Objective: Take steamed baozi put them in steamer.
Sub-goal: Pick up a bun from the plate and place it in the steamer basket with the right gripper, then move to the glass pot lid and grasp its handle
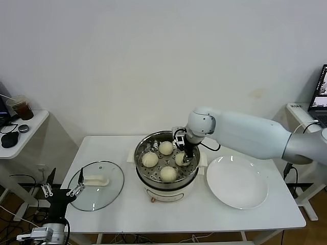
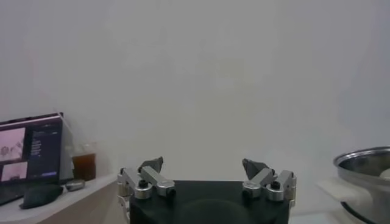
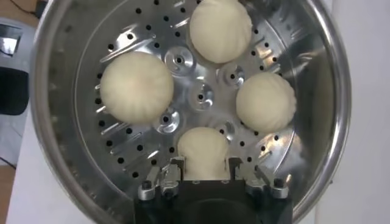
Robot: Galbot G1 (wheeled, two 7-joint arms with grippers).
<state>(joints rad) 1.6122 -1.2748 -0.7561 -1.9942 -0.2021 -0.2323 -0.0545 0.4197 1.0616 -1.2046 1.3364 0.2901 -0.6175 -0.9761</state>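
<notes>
Presently: right gripper (image 3: 203, 176) inside steamer (image 1: 166, 190), fingers clasping the fourth bun (image 3: 202, 150) on the perforated tray. Three other buns (image 3: 136, 86) already seated. Plate (image 1: 236, 182) bare. Remaining, by judgement: release only. Left gripper (image 2: 207, 182) parked beside the table, fingers spread apart.

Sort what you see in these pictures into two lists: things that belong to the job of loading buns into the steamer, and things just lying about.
Job:
- four baozi on the perforated tray
- steamer
- right gripper, around the fourth bun
- white plate, bare

Lying about:
- glass lid
- drink cup
- computer mouse
- left gripper, parked beside the table
</notes>
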